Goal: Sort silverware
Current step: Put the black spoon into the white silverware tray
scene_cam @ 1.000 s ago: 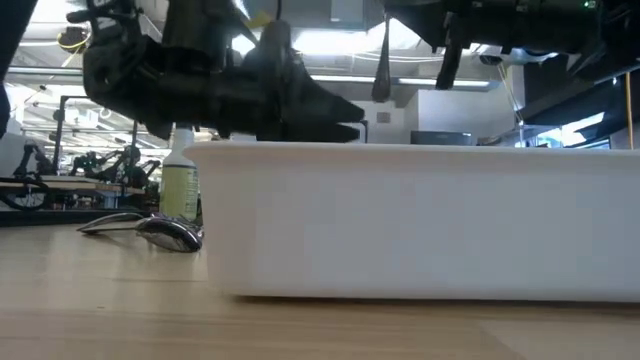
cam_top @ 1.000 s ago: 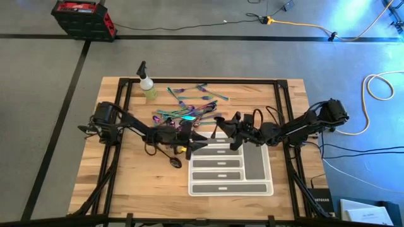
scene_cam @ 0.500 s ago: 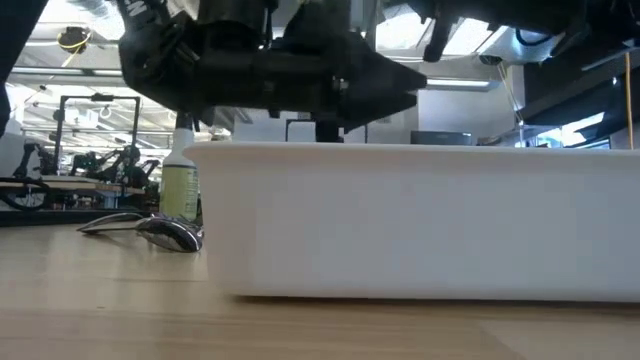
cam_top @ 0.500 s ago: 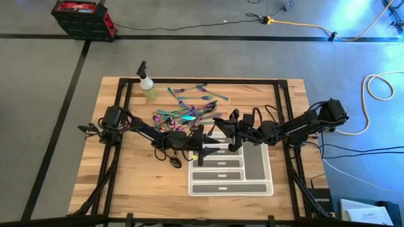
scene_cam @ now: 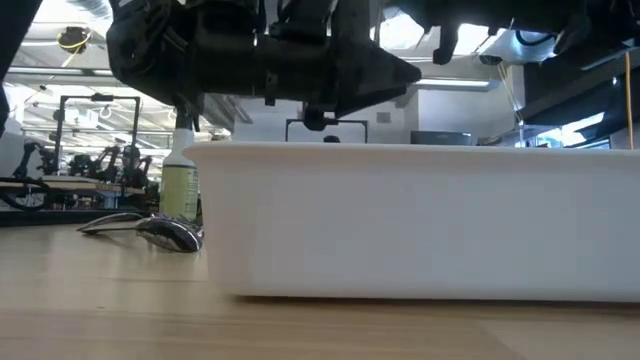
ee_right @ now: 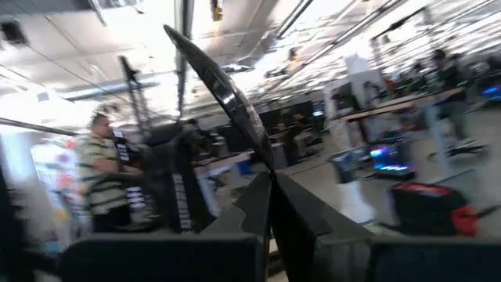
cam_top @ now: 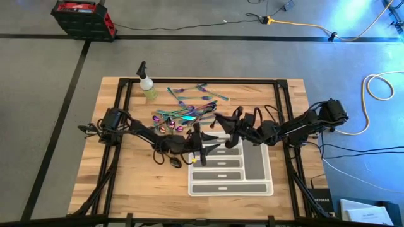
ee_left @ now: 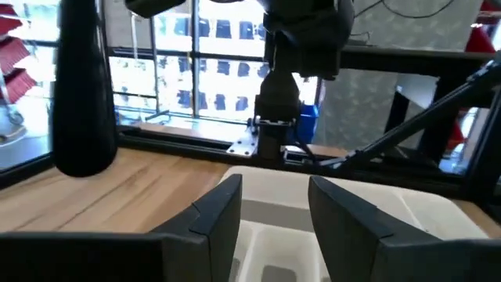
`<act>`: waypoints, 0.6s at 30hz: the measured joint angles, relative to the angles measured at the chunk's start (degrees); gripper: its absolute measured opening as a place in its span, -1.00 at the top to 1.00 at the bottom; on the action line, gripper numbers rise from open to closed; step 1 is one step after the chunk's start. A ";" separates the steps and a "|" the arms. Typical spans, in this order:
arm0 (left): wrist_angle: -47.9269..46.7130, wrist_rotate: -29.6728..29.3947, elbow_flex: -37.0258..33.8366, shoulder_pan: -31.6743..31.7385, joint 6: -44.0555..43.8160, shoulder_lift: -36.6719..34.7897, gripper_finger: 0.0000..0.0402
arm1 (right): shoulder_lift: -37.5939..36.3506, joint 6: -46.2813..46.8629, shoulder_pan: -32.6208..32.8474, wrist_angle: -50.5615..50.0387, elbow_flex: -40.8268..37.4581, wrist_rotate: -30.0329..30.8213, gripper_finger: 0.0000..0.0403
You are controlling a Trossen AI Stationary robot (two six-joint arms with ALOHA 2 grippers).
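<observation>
readable text: "NETGEAR" (on the black box at the bottom right of the high view)

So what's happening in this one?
Two arms are sorting silverware into a white tray. The right hand, above the tray's far edge, is shut on a dark utensil. The left hand, fingers apart and empty, hovers over the tray's left side. Most pieces lie piled beyond the tray; one spoon lies left of it.

Wooden table (cam_top: pixel 126 183) carries a white compartment tray (cam_top: pixel 264 186), a spray bottle (cam_top: pixel 149 88) beyond it, and loose silverware (cam_top: pixel 189 107) between them.
</observation>
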 joint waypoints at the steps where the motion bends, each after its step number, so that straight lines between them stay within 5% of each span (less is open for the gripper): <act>1: 0.23 -1.10 0.00 -0.16 0.81 -0.01 0.33 | 0.11 -0.02 0.00 0.06 0.00 0.55 1.00; 7: 0.64 -6.69 0.00 -0.04 4.34 -0.02 0.50 | 0.21 1.61 0.00 0.02 0.00 1.55 1.00; 18: 1.72 -7.59 0.00 1.53 10.32 -0.02 0.98 | 0.77 4.15 0.00 -0.14 0.00 1.57 1.00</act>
